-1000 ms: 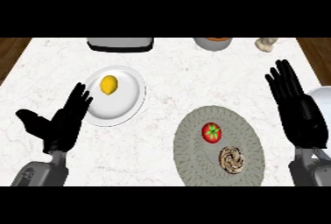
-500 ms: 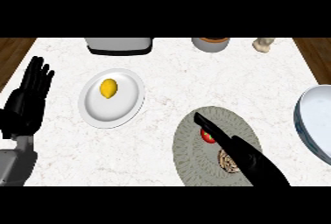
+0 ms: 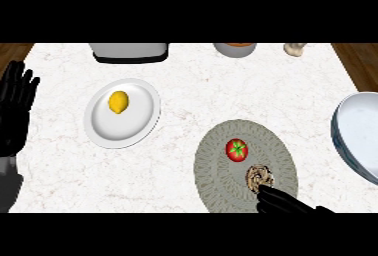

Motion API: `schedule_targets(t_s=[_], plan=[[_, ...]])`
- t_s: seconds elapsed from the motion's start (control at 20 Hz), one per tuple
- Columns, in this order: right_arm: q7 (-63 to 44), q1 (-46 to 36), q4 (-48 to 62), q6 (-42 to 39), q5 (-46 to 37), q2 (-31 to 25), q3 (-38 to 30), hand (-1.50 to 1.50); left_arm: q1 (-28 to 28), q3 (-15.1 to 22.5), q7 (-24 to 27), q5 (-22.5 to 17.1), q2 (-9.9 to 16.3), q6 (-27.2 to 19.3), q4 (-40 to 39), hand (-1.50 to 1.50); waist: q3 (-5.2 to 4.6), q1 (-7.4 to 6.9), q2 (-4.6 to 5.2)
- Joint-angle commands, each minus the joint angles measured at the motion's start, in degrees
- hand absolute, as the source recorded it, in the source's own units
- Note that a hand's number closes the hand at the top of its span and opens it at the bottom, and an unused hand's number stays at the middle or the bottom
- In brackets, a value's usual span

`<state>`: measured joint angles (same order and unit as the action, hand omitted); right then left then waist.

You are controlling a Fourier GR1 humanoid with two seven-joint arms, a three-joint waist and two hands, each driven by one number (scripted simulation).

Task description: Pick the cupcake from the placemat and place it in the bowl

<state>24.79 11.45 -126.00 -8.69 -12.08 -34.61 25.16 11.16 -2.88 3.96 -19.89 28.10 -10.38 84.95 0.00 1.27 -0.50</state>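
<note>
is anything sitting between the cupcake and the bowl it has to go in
Nothing visible does. The cupcake sits on the placemat with the right hand at its near edge; the bowl lies to its right across bare counter. The tomato is off that path.

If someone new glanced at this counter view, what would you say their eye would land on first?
Probably the bright red tomato at the middle of the round grey placemat, with the brown cupcake just below it and the black right hand touching its lower edge. Next, the yellow lemon on the white plate to the left. The large white bowl sits at the right edge.
</note>
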Motion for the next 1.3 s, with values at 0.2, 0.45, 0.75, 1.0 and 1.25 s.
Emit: schedule_targets(t_s=[0.2,0.45,0.75,1.0,1.25], plan=[[-11.22,1.89,-9.51,-7.01,-2.63,-15.07,-14.21,-1.5,1.75,-0.45,-1.45,0.48,-0.16,-0.44,0.96,0.0,-0.1,-0.17,0.3],[-16.67,0.49,-11.06,-16.58,-2.05,-24.05,-18.6,-1.5,1.04,-0.3,0.68,1.72,-0.62,0.41,-1.34,0.0,-0.13,-0.91,0.47],[-17.37,2.96,-14.63,-22.82,-7.05,-26.64,-18.26,-1.5,5.12,0.15,-1.52,2.7,-2.02,-0.03,-2.99,0.0,0.0,-0.2,0.34],[-19.96,-2.48,-9.1,-24.66,-13.41,-19.81,-12.12,-1.5,0.77,-1.76,0.44,2.27,-2.21,3.5,-0.98,0.0,-0.01,-1.41,0.46],[-18.0,-4.64,-3.59,-24.24,-22.25,-12.88,-5.02,-1.5,4.01,-3.24,-0.08,3.89,-3.01,2.9,-3.6,0.0,0.0,-1.22,0.54]])
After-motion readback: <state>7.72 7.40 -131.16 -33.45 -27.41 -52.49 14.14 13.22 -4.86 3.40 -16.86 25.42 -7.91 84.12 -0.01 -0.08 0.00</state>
